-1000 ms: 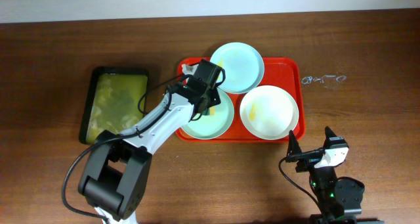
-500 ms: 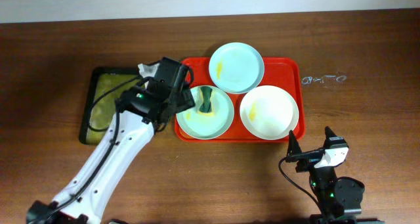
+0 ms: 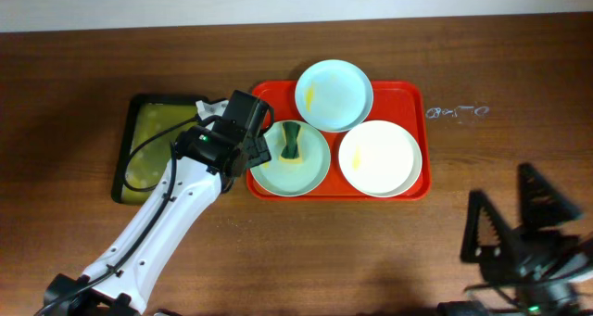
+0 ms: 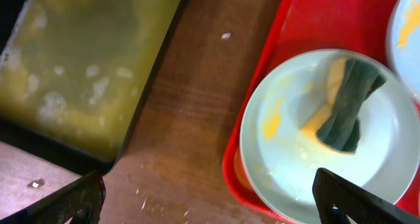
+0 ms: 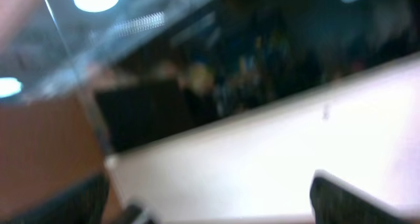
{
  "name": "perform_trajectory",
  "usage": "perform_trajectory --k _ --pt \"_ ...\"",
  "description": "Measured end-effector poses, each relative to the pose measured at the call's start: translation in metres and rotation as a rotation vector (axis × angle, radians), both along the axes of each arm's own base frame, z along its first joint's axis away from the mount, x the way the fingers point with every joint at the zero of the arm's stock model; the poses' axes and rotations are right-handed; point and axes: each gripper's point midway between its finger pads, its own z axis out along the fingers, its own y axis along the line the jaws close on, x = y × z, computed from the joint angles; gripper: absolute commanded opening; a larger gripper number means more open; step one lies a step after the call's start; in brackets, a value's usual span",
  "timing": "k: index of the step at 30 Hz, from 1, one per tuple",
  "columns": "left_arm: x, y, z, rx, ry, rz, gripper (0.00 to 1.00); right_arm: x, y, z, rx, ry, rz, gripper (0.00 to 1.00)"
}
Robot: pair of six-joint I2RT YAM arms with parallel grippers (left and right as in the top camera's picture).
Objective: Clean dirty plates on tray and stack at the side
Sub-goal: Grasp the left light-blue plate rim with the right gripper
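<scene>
red tray [image 3: 417, 131] holds all three plates, none stacked at the side yet. the green-and-yellow sponge [image 4: 344, 106] lies loose on the near-left mint plate [image 4: 289, 161], which has yellow smears on its left half. the far mint plate [image 3: 334, 95] has a yellow streak too, and the white plate [image 3: 378, 158] sits at the near right.

my left gripper [image 4: 210, 207] hangs over the tray's left rim, fingers spread wide and holding nothing, between the black tray [image 4: 85, 53] of yellowish liquid and that smeared plate. my right gripper [image 3: 505, 200] is at the near right, well apart from the tray, fingers apart and empty (its own camera is a blur and shows no table things).

as i judge it, the sponge has just been let go and my right gripper is on the move. to scrub again with the left i should shift right until the sponge sits between my fingers, straddle its narrow middle, close firmly, then sweep left across the smears. the pressure should be light, since a shallow plate may skid on smooth plastic. i should also stay clear of the far plate's rim, which is close by.
</scene>
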Motion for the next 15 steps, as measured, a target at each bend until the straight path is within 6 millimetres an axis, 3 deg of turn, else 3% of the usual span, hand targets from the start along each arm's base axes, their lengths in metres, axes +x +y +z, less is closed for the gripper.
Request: perform_trajectory --k 1,3,4,5,6,9,10,12,14,15 --pt "-0.001 0.0 0.0 0.002 0.003 0.0 0.99 0.015 0.0 0.015 -0.06 0.104 -0.018 0.98" --pt "0.0 0.0 -0.001 0.002 0.002 0.0 0.99 0.059 0.008 -0.031 -0.148 0.545 0.045 0.98" --pt "-0.001 0.001 -0.001 0.004 0.007 0.0 0.99 0.09 0.022 -0.047 -0.161 0.69 0.15 0.94" --pt "-0.001 0.001 -0.001 0.004 0.007 0.0 0.99 0.124 0.041 -0.084 -0.139 0.863 0.291 0.73" --pt "-0.001 0.001 -0.001 0.005 0.007 0.0 0.99 0.148 0.055 -0.122 -0.147 0.991 0.397 0.73" --pt "-0.001 0.001 -0.001 0.005 0.005 0.001 0.99 0.188 0.104 -0.21 -0.274 1.188 0.562 0.76" --pt "-0.002 0.001 -0.002 0.006 0.008 0.001 0.99 0.199 0.119 -0.256 -0.333 1.297 0.57 0.79" --pt "-0.002 0.001 -0.002 0.007 0.008 0.001 0.99 0.212 0.126 -0.321 -0.4 1.46 0.555 0.85" --pt "-0.001 0.001 -0.001 0.006 0.007 0.001 0.99 0.241 0.129 -0.361 -0.419 1.48 0.535 0.84" --pt "-0.002 0.001 -0.002 0.007 0.009 0.001 0.99 0.254 0.133 -0.371 -0.429 1.446 0.531 0.83"
